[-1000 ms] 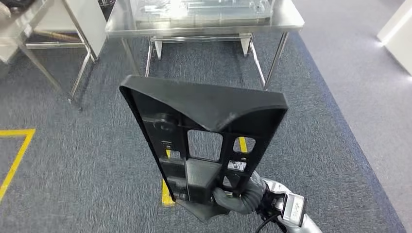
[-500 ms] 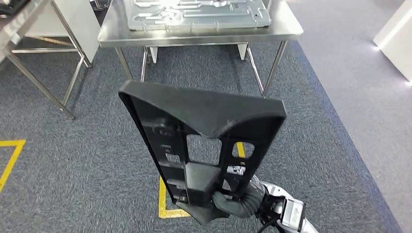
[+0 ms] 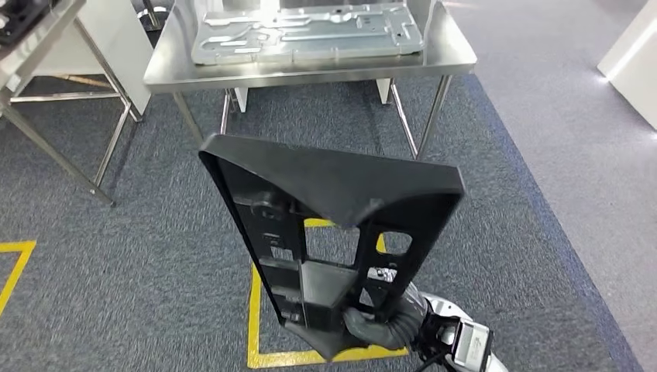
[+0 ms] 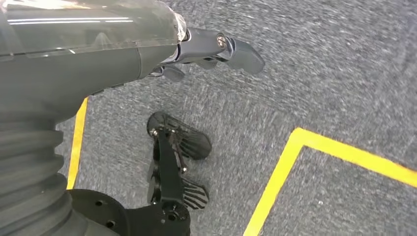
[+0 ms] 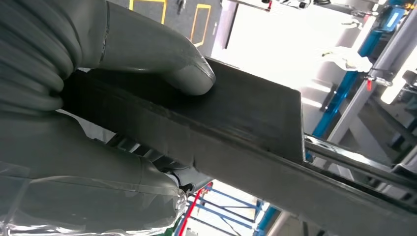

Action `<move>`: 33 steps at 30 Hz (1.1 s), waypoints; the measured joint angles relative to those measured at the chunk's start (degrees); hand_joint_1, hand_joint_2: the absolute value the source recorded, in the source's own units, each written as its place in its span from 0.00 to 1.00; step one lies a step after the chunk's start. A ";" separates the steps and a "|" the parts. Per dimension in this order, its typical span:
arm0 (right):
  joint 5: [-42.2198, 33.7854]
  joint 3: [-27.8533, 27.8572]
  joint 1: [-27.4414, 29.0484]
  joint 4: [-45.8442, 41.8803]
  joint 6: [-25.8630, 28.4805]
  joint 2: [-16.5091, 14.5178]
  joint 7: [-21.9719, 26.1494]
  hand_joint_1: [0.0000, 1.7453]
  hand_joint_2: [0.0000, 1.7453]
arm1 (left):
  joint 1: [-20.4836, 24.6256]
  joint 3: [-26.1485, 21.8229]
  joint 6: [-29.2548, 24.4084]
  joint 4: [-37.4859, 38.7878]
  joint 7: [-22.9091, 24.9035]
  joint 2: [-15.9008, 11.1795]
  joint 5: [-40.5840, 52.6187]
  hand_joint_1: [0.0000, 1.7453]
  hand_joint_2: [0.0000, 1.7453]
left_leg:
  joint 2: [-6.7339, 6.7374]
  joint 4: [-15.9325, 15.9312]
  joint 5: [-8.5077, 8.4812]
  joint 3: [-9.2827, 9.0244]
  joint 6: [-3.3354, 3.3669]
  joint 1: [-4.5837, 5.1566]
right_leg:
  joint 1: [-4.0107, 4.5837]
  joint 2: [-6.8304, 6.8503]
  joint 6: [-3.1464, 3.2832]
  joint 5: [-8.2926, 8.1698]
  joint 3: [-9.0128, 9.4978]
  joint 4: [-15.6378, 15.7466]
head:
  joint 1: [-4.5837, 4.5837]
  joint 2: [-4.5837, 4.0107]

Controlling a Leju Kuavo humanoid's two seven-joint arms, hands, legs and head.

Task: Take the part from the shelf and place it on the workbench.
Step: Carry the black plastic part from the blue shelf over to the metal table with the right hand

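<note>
Your right hand (image 3: pixel 372 324) grips the black part (image 3: pixel 325 225) low; it could tip nearing the workbench (image 3: pixel 310 74). Left hand (image 4: pixel 196 49) apparently empty, fingers apart.

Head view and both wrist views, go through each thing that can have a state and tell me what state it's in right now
black plastic part: held upright off the floor, not yet on the workbench.
right hand: grips the part's lower end, thumb pressed on its flat face.
left hand: holds nothing, hanging over the carpet.
steel workbench: ahead of the robot, a grey metal panel lying flat on it.
</note>
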State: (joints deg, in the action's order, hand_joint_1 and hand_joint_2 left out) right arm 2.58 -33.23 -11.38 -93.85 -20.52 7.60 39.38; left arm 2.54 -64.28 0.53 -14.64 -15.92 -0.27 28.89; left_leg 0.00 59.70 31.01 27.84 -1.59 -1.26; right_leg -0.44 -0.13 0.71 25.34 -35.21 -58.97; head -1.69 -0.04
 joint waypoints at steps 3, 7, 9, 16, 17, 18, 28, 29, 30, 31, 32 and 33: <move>-0.01 0.03 -0.05 -0.14 0.00 -0.01 0.01 1.00 1.00 | 0.29 0.00 0.03 0.00 -0.01 0.00 0.08 0.00 1.00 | 0.00 8.77 4.58 4.88 0.07 -0.05 | 0.45 0.00 1.08 0.72 0.87 0.09 | 0.15 0.00; -0.01 0.03 0.07 -0.14 -0.03 0.00 0.01 1.00 1.00 | -0.08 -0.02 0.04 0.00 -0.01 -0.02 0.10 0.00 1.00 | -0.01 11.67 2.57 9.30 0.96 0.51 | 1.53 -0.36 1.68 2.05 2.39 0.05 | 0.20 0.00; 0.00 0.03 0.05 -0.13 -0.07 0.00 0.00 1.00 1.00 | -0.08 -0.03 0.13 0.00 -0.02 -0.15 0.14 0.00 1.00 | 0.03 4.78 -2.22 7.39 2.27 1.19 | 1.91 -0.38 1.72 2.86 3.55 0.09 | 0.08 0.00; -0.01 0.24 0.00 -0.23 -0.04 0.01 0.04 1.00 1.00 | -0.15 -0.31 0.31 -0.09 -0.20 -0.49 0.61 0.00 1.00 | -0.11 -2.35 -3.66 3.09 4.11 1.38 | 1.54 -0.41 -0.34 4.36 3.54 -3.38 | -0.07 0.00; -0.01 0.31 0.01 -0.27 -0.03 0.01 0.05 1.00 1.00 | -0.02 -0.34 0.36 -0.09 -0.21 -0.45 0.64 0.00 1.00 | -0.07 -2.64 -3.57 2.58 4.11 1.21 | 1.27 -0.38 -0.83 5.46 1.99 -5.97 | -0.15 0.00; -0.02 0.38 0.02 -0.28 -0.03 0.01 0.08 1.00 1.00 | 0.10 -0.37 0.39 -0.09 -0.22 -0.45 0.67 0.00 1.00 | -0.07 -2.73 -3.36 2.27 4.09 1.07 | 0.93 -0.36 -1.29 6.74 -0.15 -9.10 | -0.25 0.00; 0.89 0.71 0.66 -0.12 0.41 0.15 -0.02 1.00 1.00 | 0.09 -0.52 0.56 -0.11 -0.32 -0.26 0.88 0.00 1.00 | -0.29 -2.67 0.95 -2.51 0.27 -0.59 | -1.18 0.54 -2.28 -0.80 -2.23 -0.79 | -0.30 -0.01; 1.29 0.75 0.71 -0.14 0.67 0.17 -0.06 1.00 1.00 | 0.13 -0.55 0.56 -0.10 -0.35 -0.26 0.93 0.00 1.00 | -0.26 -2.41 0.97 -2.66 -0.10 -0.62 | -1.16 0.52 -1.71 -0.96 -1.85 -0.76 | -0.21 0.00; 1.71 0.77 0.73 -0.15 0.98 0.19 -0.14 1.00 1.00 | 0.16 -0.62 0.56 -0.10 -0.38 -0.25 0.97 0.00 1.00 | -0.23 -1.34 0.88 -2.60 -0.30 -0.67 | -1.17 0.56 -1.19 -0.71 -1.32 -0.67 | -0.16 0.00; 2.11 0.77 0.71 -0.15 1.30 0.20 -0.20 1.00 1.00 | 0.25 -0.70 0.57 -0.10 -0.40 -0.24 1.02 0.00 1.00 | -0.21 0.57 1.13 -1.74 -0.36 -0.74 | -1.08 0.65 -0.72 -0.32 -0.73 -0.58 | -0.05 0.00; 2.50 0.77 0.72 -0.15 1.59 0.21 -0.29 1.00 1.00 | 0.35 -0.78 0.58 -0.09 -0.42 -0.23 1.05 0.00 1.00 | -0.18 3.48 1.85 -0.08 -0.35 -0.76 | -0.94 0.74 -0.33 0.08 -0.17 -0.49 | 0.04 0.00; 2.81 0.77 0.72 -0.14 1.83 0.22 -0.45 1.00 1.00 | 0.40 -0.85 0.60 -0.09 -0.44 -0.22 1.08 0.00 1.00 | -0.17 7.02 3.07 2.20 -0.30 -0.68 | -0.70 0.82 0.03 0.54 0.29 -0.48 | 0.10 0.00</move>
State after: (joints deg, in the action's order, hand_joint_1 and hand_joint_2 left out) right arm 5.39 -32.46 -10.66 -93.99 -18.70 7.81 38.92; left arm 2.95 -65.13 1.13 -14.74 -16.36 -0.49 29.97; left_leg -0.18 66.72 34.08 30.04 -1.89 -1.95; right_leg -1.14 0.70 0.73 25.88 -34.92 -59.45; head -1.59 -0.04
